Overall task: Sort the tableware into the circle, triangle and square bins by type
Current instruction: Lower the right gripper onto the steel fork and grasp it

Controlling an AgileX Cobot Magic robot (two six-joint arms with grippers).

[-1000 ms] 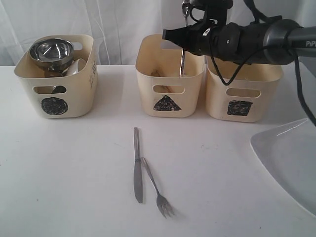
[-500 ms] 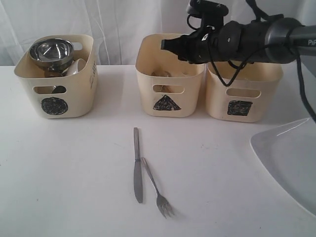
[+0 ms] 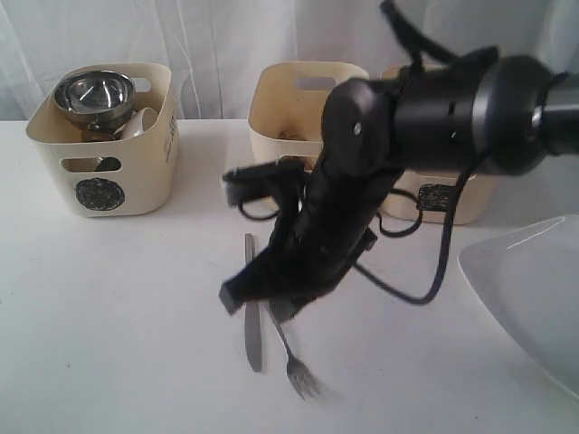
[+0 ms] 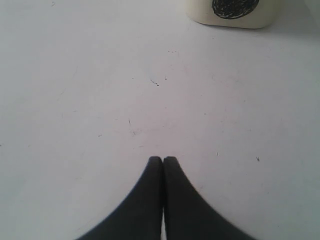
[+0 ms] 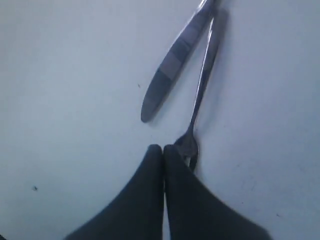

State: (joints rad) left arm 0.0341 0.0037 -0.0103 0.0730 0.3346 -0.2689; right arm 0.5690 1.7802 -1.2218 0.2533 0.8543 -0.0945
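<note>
A steel knife (image 3: 252,348) and a steel fork (image 3: 294,362) lie side by side on the white table, front centre. My right gripper (image 3: 262,298) hovers low over them, blurred and shut on nothing. In the right wrist view its closed tips (image 5: 163,148) sit just beside the fork's tines (image 5: 187,147), with the knife (image 5: 175,55) further off. The circle bin (image 3: 136,172) at the left holds a steel bowl (image 3: 93,93) and other cups. My left gripper (image 4: 163,159) is shut and empty over bare table near the circle bin (image 4: 230,12).
The triangle bin (image 3: 289,99) stands at the back centre and the square bin (image 3: 452,194) to its right, both partly hidden by my right arm. A large white plate (image 3: 534,289) lies at the table's right edge. A white curtain hangs behind.
My right gripper let go of a steel utensil over the triangle bin, then swung down and forward to just above the knife and fork, and shut. The left gripper has not moved.
</note>
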